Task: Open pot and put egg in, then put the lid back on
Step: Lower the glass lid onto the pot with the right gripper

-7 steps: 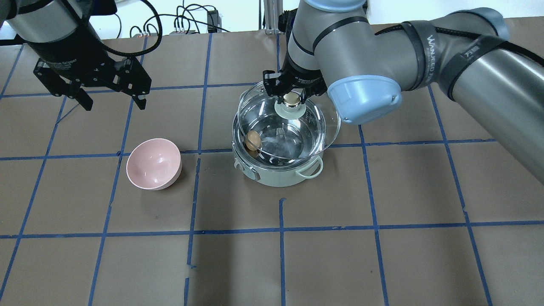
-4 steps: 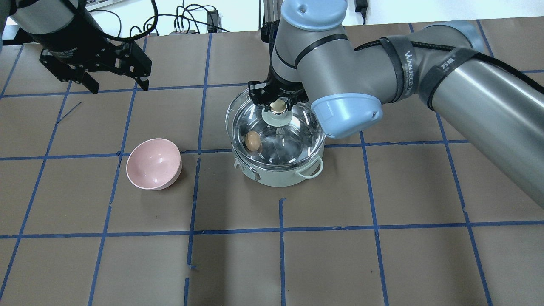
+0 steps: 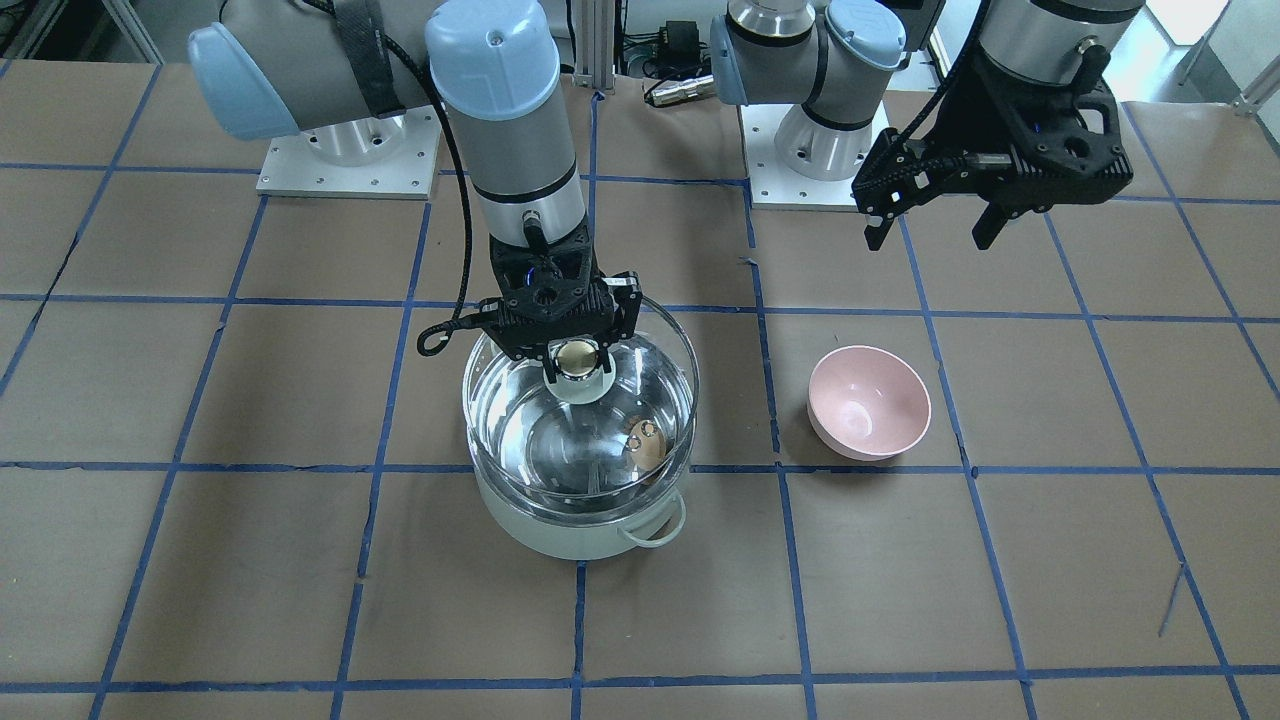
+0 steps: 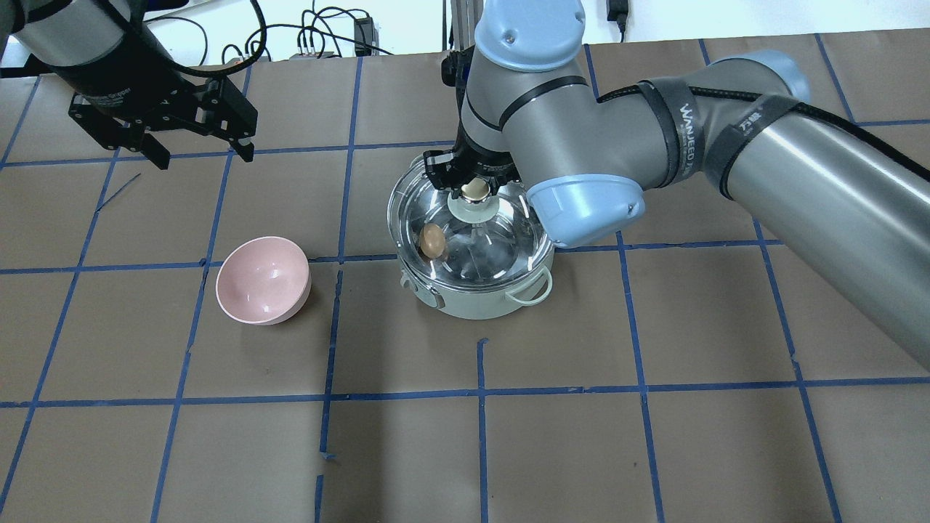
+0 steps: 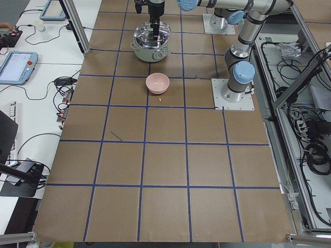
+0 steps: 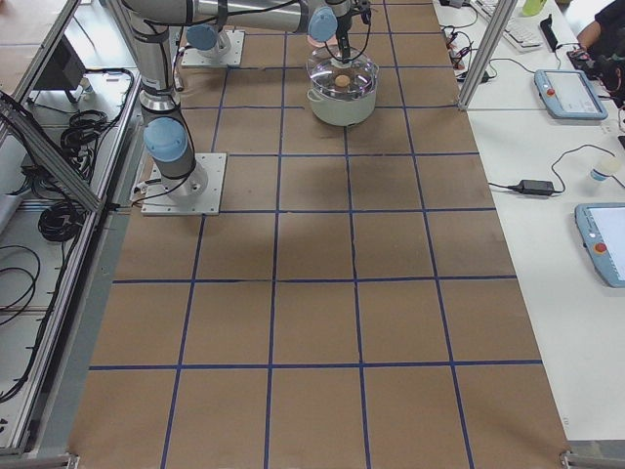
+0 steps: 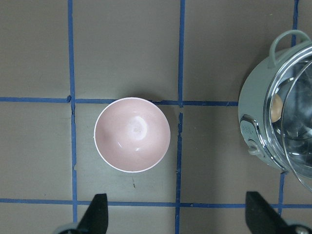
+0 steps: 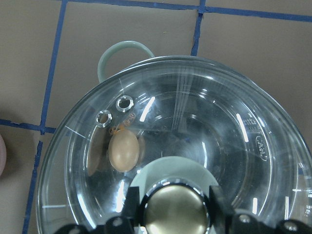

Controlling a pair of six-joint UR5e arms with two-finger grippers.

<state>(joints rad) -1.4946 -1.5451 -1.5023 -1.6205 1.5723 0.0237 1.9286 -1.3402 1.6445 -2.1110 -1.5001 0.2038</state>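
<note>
Squeezing the gold knob (image 8: 173,210) from both sides, the jaws of the right gripper (image 3: 577,366) are closing tight on it, one finger on each side. The knob is sitting in the middle of the glass lid (image 4: 479,243), so the gripper is holding the lid by its top. The lid is hanging over the mouth of the mint-green pot (image 4: 472,306) and covering nearly all of it. It is looking a little raised and a little off to the robot's side; I cannot tell if it is touching the rim. The egg (image 4: 433,240) is lying inside the pot, showing through the glass, on the side nearest the pink bowl (image 4: 263,280). The pot is standing on the brown worktop (image 4: 654,436), with the bowl near it on the robot's left, not touching. The left gripper (image 4: 203,157) is hanging in the air well apart from the pot, past the bowl. Its jaws are spreading wide and holding nothing.
</note>
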